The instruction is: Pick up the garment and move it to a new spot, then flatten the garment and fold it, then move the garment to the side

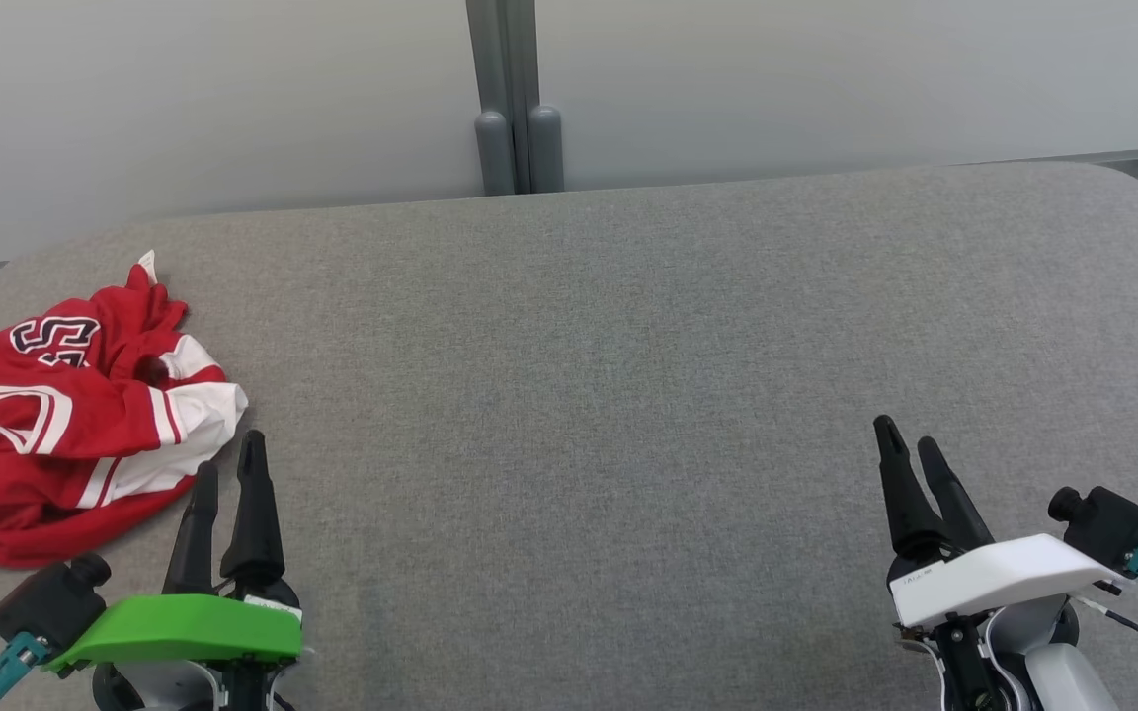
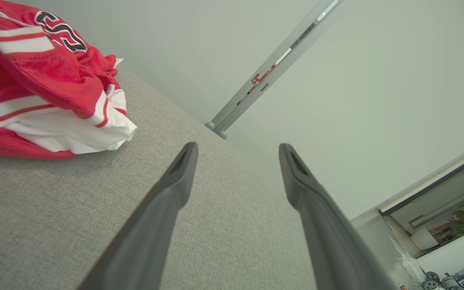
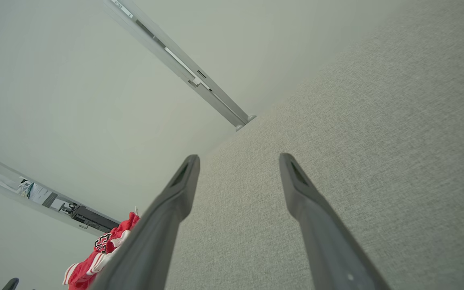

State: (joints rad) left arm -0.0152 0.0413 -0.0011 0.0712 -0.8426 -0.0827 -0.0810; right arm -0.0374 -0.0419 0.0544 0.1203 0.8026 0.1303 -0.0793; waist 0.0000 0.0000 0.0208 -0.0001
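Garment (image 1: pixel 65 415): lay crumpled at nine o'clock.
Left gripper (image 1: pixel 229 456), right gripper (image 1: pixel 907 435): fingers stood apart, empty.
Risk: no slip to fear — nothing is pinched.

The garment (image 1: pixel 65 434), a red jersey with white stripes and dark white-edged numerals, lies crumpled in a loose heap on the grey tabletop (image 1: pixel 628 395). It is just beside the left fingers (image 1: pixel 255 504), on their outer side, apart from them, and well apart from the right fingers (image 1: pixel 900 494).
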